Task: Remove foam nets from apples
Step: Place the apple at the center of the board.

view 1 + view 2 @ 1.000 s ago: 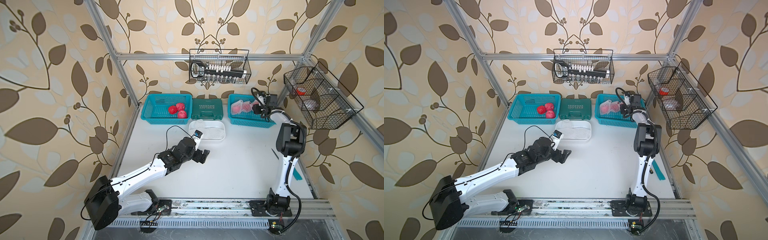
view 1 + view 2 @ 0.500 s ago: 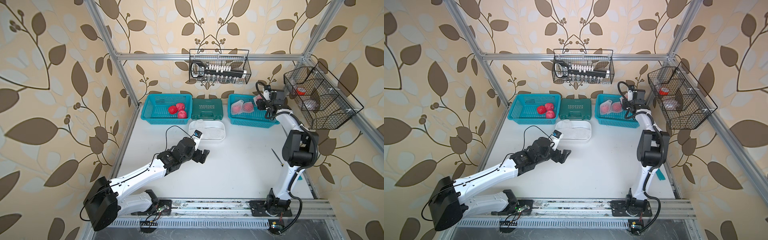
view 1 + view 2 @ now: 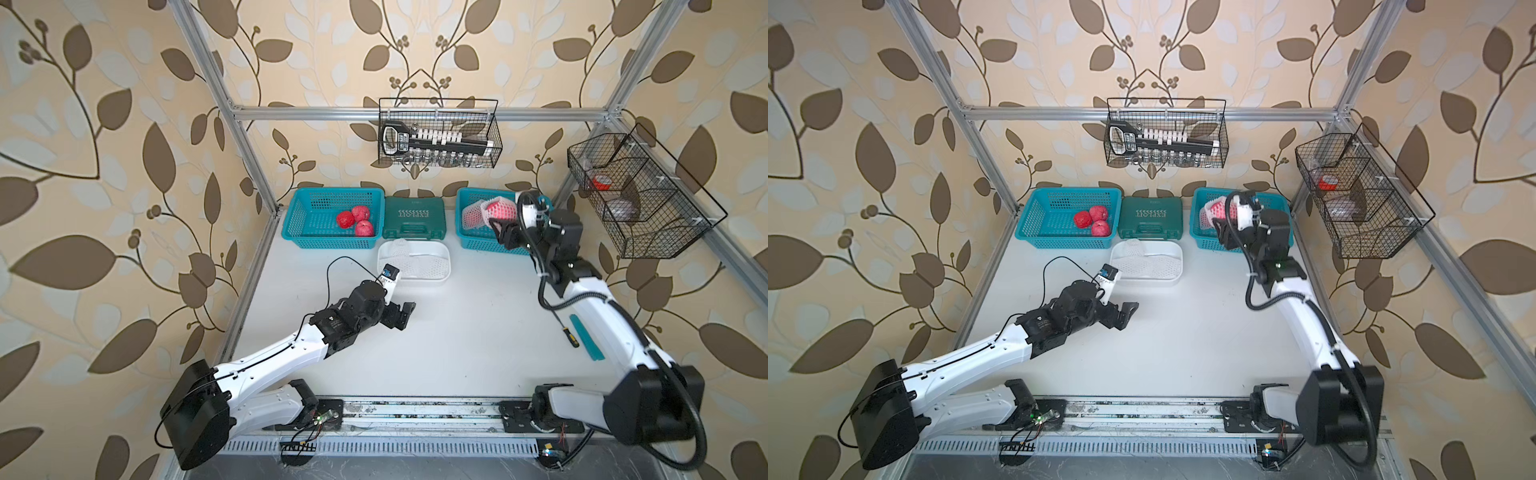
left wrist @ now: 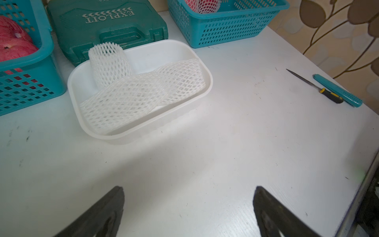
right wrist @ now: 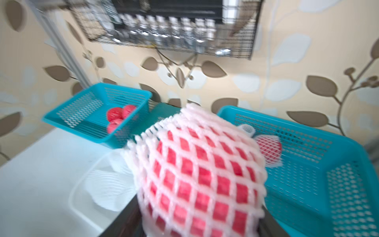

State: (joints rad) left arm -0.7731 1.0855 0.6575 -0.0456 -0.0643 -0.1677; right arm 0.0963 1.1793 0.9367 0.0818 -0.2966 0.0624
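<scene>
- The right tool (image 3: 503, 230) is clamped on a netted apple (image 5: 196, 174), red skin showing through the white diamond mesh. The apple is held up at the right basket (image 5: 328, 164). How high it hangs cannot be told.
- In the right wrist view this apple fills the foreground and hides nearly all of the tool. Only dark slivers of the jaws show at the picture's lower edge, and the whole view is smeared.
- Another netted apple (image 5: 267, 146) lies inside the right basket, partly behind the held one. In both top views the right arm covers much of that basket, so the rest of its contents cannot be seen.
- The left tool (image 4: 188, 187) hangs wide open above the bare table (image 4: 225, 153), gripping nothing. Only its two dark fingertips enter the wrist picture.
- The empty foam nets (image 4: 141, 92) lie in the white tub (image 4: 143, 127), overlapping, so their number is hard to make out. One leans against the tub's rim.
- Three bare apples (image 3: 357, 220) sit in the left basket (image 3: 316, 208). The left wrist view cuts them off at its edge.
- A green case (image 4: 106, 22) stands between the baskets.
- A screwdriver (image 4: 315, 88) and a teal strip (image 4: 338, 90) lie side by side near the table's right edge.
</scene>
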